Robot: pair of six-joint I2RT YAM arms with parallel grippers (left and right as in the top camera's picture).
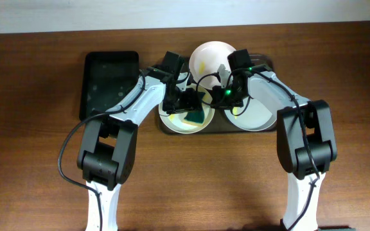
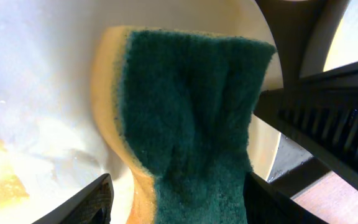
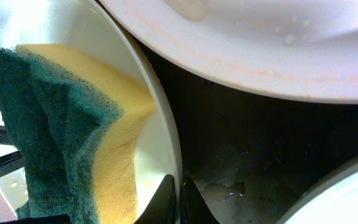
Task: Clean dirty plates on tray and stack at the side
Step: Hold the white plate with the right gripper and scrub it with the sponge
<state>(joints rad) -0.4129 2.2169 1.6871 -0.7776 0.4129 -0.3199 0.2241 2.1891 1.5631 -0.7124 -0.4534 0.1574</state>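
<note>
My left pincer [image 2: 179, 199] is closing around the sponge [image 2: 191, 112] on the plate [image 2: 36, 74] at seven o'clock on the tray [image 3: 247, 137]; my right pincer [image 3: 178, 196] clamps that plate's two-o'clock rim.

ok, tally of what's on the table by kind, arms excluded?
plates: 3
sponge: 1
trays: 2 (big tray, black tray)
total: 6

green-and-yellow sponge [image 2: 185, 112], white plates [image 1: 212, 54] smeared yellow, dark brown-grey tray [image 3: 247, 140].
</note>
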